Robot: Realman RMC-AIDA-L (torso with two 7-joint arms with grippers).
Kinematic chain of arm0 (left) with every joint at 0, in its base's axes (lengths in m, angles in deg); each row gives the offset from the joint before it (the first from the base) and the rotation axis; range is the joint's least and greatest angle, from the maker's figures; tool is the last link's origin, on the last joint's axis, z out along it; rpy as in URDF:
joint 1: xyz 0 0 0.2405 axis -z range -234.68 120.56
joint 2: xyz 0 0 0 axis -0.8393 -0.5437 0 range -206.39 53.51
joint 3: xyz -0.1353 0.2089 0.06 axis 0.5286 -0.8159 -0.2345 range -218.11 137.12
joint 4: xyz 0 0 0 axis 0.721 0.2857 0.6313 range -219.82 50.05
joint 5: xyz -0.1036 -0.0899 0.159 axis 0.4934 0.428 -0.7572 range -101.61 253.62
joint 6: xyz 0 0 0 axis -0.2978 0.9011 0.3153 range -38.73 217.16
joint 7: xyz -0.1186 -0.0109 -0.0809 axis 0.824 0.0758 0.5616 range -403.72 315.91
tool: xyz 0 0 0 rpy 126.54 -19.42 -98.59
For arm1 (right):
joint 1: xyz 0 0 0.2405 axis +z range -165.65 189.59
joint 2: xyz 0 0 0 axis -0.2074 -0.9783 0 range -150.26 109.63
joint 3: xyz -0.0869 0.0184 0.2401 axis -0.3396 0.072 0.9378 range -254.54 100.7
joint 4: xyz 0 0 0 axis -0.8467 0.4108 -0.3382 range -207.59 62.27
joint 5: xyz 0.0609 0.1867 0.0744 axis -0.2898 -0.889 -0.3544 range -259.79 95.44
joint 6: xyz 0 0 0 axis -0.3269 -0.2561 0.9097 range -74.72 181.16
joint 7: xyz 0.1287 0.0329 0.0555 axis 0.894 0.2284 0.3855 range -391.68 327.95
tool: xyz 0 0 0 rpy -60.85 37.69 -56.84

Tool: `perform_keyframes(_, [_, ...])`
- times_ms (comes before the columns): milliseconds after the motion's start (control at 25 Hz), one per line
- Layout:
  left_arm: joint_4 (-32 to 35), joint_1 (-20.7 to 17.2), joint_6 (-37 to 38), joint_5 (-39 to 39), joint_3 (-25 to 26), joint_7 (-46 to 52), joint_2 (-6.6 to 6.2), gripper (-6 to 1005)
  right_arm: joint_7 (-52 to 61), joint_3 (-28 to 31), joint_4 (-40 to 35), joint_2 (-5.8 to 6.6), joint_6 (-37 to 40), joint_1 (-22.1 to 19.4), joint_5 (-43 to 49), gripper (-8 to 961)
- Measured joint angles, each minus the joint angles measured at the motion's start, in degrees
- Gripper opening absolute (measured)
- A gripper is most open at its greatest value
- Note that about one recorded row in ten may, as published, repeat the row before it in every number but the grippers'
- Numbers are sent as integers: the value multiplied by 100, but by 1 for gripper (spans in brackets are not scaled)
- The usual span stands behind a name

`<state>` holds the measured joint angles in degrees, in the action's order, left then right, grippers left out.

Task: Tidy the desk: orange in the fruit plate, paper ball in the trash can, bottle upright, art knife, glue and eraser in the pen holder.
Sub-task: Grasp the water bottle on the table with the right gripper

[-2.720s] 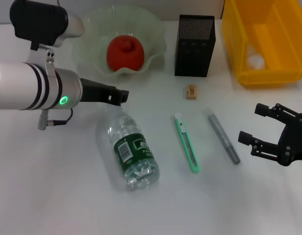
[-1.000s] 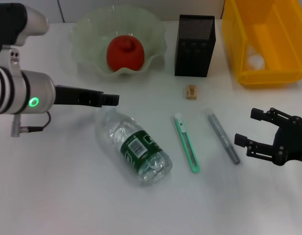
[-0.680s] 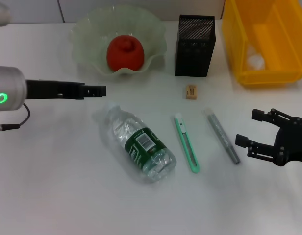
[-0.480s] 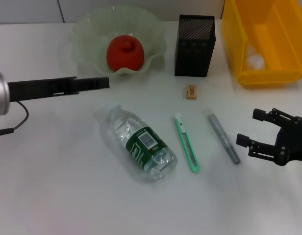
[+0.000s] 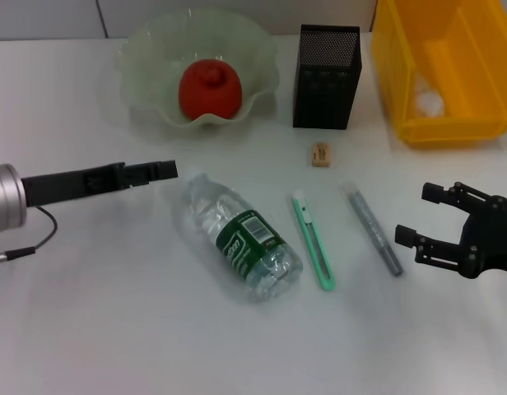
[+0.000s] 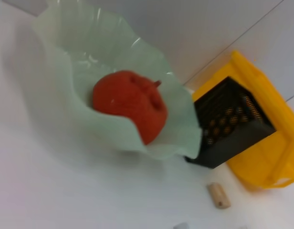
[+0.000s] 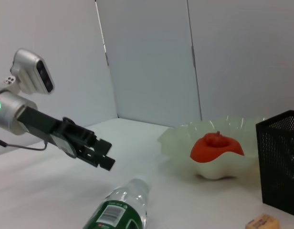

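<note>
Reaching in from the left edge: left gripper (image 5: 161,170), a long dark bar hanging low over bare white desk (image 5: 89,313), just short of the bottle (image 5: 242,245) cap; open. Lying on its side right beside that tip, the bottle: clear crinkled plastic with a green label, cap end pointing toward the gripper, wide open desk below and to the left of it. Sitting beyond the gripper near the far edge, a pale green wavy-rimmed plate (image 5: 146,58) cradling the round orange (image 5: 209,88). Standing just right of the plate, a black mesh holder (image 5: 327,76), square and upright. Resting in front of the holder, a small tan eraser (image 5: 321,154). Lying flat and roughly parallel between bottle and right arm, a green-and-white knife (image 5: 313,239) and a slim grey glue (image 5: 373,228) stick, narrow lanes of desk showing between them. Hovering near the right edge, right gripper (image 5: 421,217), black fingers spread wide and holding nothing, just beside the glue's lower end. Filling the far right corner, a yellow plastic bin (image 5: 451,123) holding a white crumpled ball (image 5: 429,102).
</note>
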<state>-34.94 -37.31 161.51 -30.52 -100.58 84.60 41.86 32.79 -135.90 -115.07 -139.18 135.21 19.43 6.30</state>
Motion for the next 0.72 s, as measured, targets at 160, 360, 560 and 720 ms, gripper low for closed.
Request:
perform_keyframes(160, [-298,141,-233,-21,-37,-86,0,748,37,0,3,-2,0,2,34,841])
perform_keyframes(360, [-599,311,-427,-61,-105,-138,12,746,38,0,7,-5,0,2,45,841])
perform_keyframes(560, [-691,413,-551,-118,-206,-145,30,744,38,0,23,-5,0,2,47,841])
perform_keyframes(720, [-841,537,-685,-128,-231,-163,35,742,38,0,24,-5,1,8,47,841])
